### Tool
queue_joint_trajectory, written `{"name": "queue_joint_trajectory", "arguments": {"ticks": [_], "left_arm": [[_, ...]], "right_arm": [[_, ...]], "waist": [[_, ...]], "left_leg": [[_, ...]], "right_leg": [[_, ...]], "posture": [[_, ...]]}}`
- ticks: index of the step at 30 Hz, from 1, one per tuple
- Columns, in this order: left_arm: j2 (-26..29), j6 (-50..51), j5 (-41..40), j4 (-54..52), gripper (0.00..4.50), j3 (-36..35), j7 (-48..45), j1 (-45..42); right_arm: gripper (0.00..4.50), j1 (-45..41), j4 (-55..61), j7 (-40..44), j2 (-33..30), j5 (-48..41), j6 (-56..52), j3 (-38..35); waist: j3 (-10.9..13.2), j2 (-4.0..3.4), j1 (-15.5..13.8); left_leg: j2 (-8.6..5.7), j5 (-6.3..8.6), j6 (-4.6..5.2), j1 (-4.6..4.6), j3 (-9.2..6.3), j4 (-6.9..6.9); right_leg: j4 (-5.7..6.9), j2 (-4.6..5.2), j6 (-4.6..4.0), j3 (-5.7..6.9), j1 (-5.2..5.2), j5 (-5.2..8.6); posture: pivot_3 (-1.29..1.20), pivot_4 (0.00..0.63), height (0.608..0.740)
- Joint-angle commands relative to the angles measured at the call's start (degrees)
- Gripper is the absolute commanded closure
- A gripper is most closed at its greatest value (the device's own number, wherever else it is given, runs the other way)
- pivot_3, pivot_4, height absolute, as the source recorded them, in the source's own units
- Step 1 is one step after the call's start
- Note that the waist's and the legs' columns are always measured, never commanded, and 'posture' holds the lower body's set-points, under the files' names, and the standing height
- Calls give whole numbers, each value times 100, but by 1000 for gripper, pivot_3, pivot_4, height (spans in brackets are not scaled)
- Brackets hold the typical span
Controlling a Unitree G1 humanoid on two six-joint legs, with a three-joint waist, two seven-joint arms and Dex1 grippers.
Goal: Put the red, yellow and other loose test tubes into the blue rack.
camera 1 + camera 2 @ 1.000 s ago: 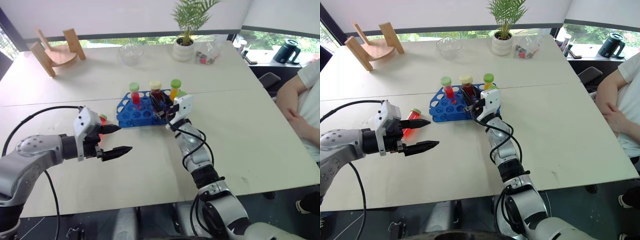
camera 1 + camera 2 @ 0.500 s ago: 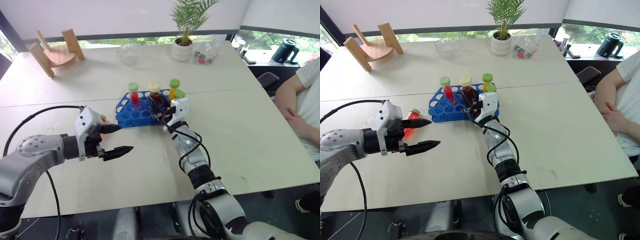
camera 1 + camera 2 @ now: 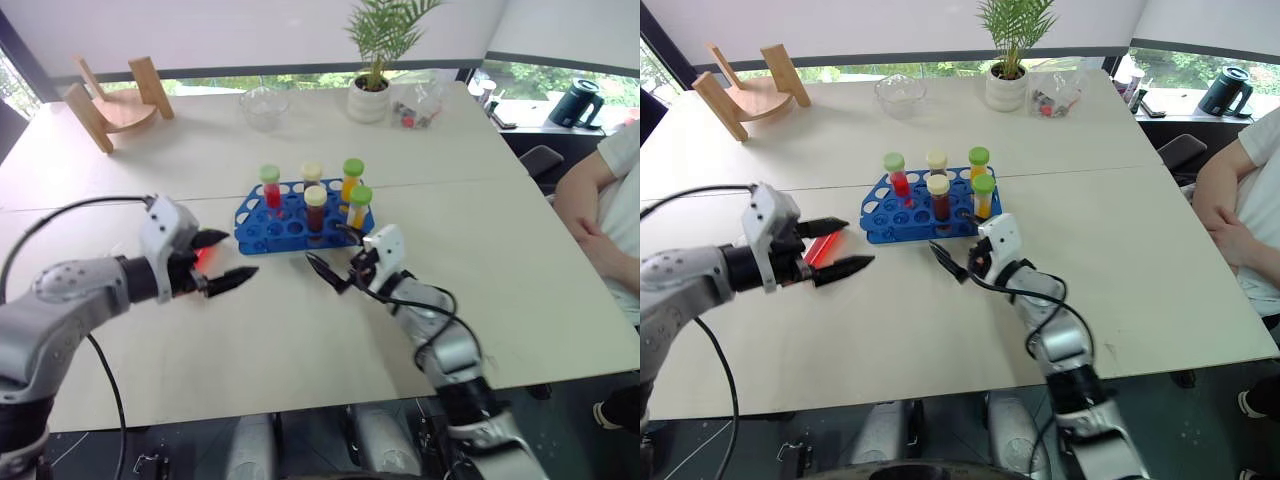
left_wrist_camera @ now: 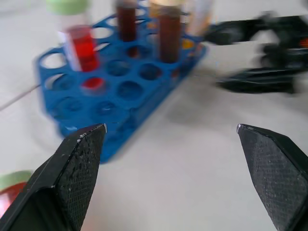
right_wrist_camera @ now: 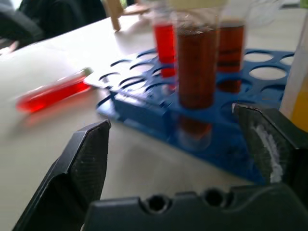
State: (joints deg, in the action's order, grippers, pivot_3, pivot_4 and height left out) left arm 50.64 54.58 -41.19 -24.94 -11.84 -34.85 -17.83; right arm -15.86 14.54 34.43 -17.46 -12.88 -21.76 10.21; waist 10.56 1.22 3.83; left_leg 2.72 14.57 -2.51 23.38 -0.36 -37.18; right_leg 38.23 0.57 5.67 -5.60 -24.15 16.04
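Now five tubes stand in the blue rack, one red tube loose.

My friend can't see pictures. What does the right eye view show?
A blue rack on a pale table holds five capped tubes, while one red tube lies loose beside the open left gripper. The right gripper, also open, sits just in front of the rack.
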Motion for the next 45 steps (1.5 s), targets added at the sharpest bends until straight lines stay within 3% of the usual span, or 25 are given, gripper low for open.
{"name": "queue_joint_trajectory", "arguments": {"ticks": [1,6,10,19,22,26,28,31,34,38,41,45], "left_arm": [[172,1003,134,405,0,131,558,-778],[424,2350,625,1530,0,1049,767,-1964],[407,2848,999,2666,0,1882,578,-2865],[-245,2638,1614,4190,0,2643,188,-3626],[-312,2547,1763,4379,859,2787,34,-3588],[-418,2360,1970,4554,2836,2813,-87,-3553],[-502,2251,2027,4677,3665,2647,-82,-3588],[-615,1954,1902,4615,3695,2145,-177,-3609],[-708,483,1214,3507,3695,843,-862,-3098],[-1250,144,289,2426,3695,-269,-1050,-2426],[-1915,-377,44,1868,3695,-568,-833,-1999],[-2576,-1484,335,1696,3695,-322,-875,-1559]], "right_arm": [[36,-274,1145,876,-863,-761,-866,-250],[36,-995,1384,2223,-2264,-1511,-1172,-668],[36,-1598,1101,3034,-2867,-1825,-1146,-799],[36,-2022,937,3348,-3124,-1848,-1023,-871],[0,-1982,988,3295,-3162,-1858,-1051,-930],[0,-1945,1065,3182,-3157,-1916,-1114,-978],[0,-1907,1092,3150,-3172,-1900,-1114,-991],[0,-1836,1123,3089,-3190,-1899,-1123,-1027],[0,-1594,1262,2858,-3133,-1897,-1172,-1119],[0,-1255,1469,2566,-3052,-1942,-1213,-1201],[0,-1145,1556,2297,-2938,-1976,-1251,-1215],[0,-1183,1570,2083,-2831,-1967,-1250,-1183]], "waist": [[-1,6,-1],[-1,7,15],[4,14,-9],[6,18,-70],[6,17,-82],[6,17,-130],[5,17,-143],[5,17,-174],[9,25,-183],[8,26,-184],[4,19,-179],[6,23,-163]], "left_leg": [[-1,0,1,-1,-1,0],[-3,1,2,-5,-4,6],[-3,2,5,4,-12,8],[-4,3,6,12,-6,4],[-4,2,6,13,-6,2],[-4,2,5,12,-3,-1],[-4,2,5,12,-3,-3],[-5,2,5,12,-4,-8],[-4,2,5,16,-4,-11],[-2,0,0,23,-2,-9],[-2,0,1,16,0,-10],[-1,-1,0,7,-1,-21]], "right_leg": [[-3,-1,1,0,-1,0],[-7,-3,5,2,6,2],[-7,-3,3,11,0,2],[-9,0,4,9,-7,3],[-6,0,4,9,-9,3],[-4,2,4,7,-9,2],[-4,2,4,7,-8,2],[-4,4,5,8,-4,2],[-4,5,6,10,-4,2],[-4,14,5,10,-11,1],[-2,12,5,8,-5,1],[-1,6,9,6,7,-3]], "posture": [[0,150,740],[0,150,740],[0,150,740],[0,150,740],[0,150,740],[0,150,740],[0,150,740],[0,150,740],[0,150,740],[0,150,740],[0,150,740],[0,150,740]]}}
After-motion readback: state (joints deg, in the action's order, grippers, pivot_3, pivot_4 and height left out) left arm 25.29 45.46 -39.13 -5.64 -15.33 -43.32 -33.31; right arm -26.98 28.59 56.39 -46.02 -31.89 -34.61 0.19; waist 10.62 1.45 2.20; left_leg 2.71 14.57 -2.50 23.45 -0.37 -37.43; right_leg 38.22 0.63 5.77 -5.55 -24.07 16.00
